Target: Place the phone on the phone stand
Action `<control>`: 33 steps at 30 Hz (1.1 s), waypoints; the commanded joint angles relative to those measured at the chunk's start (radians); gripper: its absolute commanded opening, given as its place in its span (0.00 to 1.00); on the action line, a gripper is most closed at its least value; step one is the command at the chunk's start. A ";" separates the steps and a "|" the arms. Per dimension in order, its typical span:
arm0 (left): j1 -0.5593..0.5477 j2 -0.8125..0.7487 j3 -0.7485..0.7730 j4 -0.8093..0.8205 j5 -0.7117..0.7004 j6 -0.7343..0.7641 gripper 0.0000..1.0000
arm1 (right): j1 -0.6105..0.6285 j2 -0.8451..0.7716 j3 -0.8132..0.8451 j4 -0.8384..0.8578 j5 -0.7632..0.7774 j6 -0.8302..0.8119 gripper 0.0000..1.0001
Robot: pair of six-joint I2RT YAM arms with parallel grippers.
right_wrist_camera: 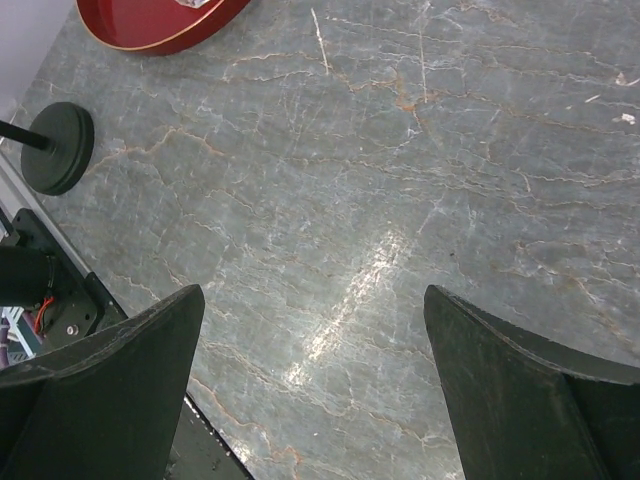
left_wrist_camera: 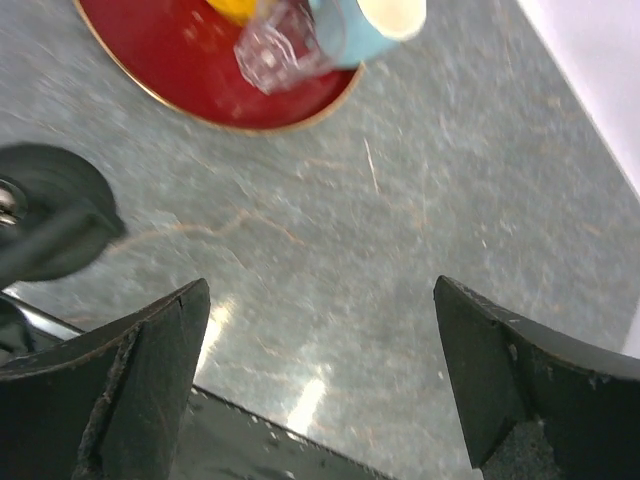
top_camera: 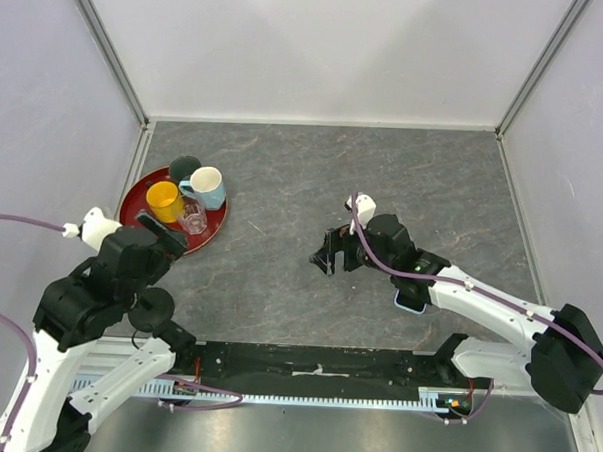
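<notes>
The phone (top_camera: 411, 302) lies flat on the table under my right forearm; only a light blue corner shows. It is out of both wrist views. The phone stand (top_camera: 153, 309) is near the front left table edge; its round black base also shows in the left wrist view (left_wrist_camera: 50, 212) and in the right wrist view (right_wrist_camera: 58, 148). Its cradle is hard to make out. My right gripper (top_camera: 332, 255) (right_wrist_camera: 312, 292) is open and empty over bare table, left of the phone. My left gripper (top_camera: 169, 234) (left_wrist_camera: 320, 290) is open and empty, raised between the stand and the tray.
A red round tray (top_camera: 141, 191) at the left holds a yellow cup (top_camera: 164, 197), a dark cup (top_camera: 184, 168), a light blue mug (top_camera: 207, 186) and a clear glass (top_camera: 193, 219). The black rail (top_camera: 316, 362) runs along the front edge. Walls enclose the other sides.
</notes>
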 commanded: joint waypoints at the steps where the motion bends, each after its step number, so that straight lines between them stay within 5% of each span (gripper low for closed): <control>1: 0.003 -0.040 0.000 -0.068 -0.294 0.154 1.00 | 0.024 0.022 0.066 0.060 0.008 -0.027 0.98; 5: 0.003 -0.112 -0.073 0.138 -0.359 0.514 0.99 | 0.038 0.016 0.069 0.048 -0.006 -0.065 0.98; 11: 0.003 -0.147 -0.149 0.252 -0.296 0.682 0.93 | 0.128 0.087 0.133 0.192 -0.147 -0.128 0.98; 17: 0.003 -0.048 -0.031 -0.008 -0.279 0.438 0.86 | 0.269 0.322 0.234 0.496 -0.238 -0.095 0.98; 20: 0.003 -0.081 0.032 -0.023 -0.242 0.403 0.81 | 0.335 0.474 0.329 0.608 -0.103 0.060 0.98; 25: 0.003 -0.279 -0.001 0.351 -0.031 0.563 0.77 | 0.384 0.692 0.461 0.791 -0.012 0.562 0.98; 28: 0.003 -0.321 -0.005 0.443 0.081 0.636 0.77 | 0.419 0.814 0.542 0.859 0.014 0.751 0.98; 33: 0.003 -0.264 0.090 0.427 0.169 0.710 0.74 | 0.498 0.987 0.734 0.822 0.046 0.861 0.98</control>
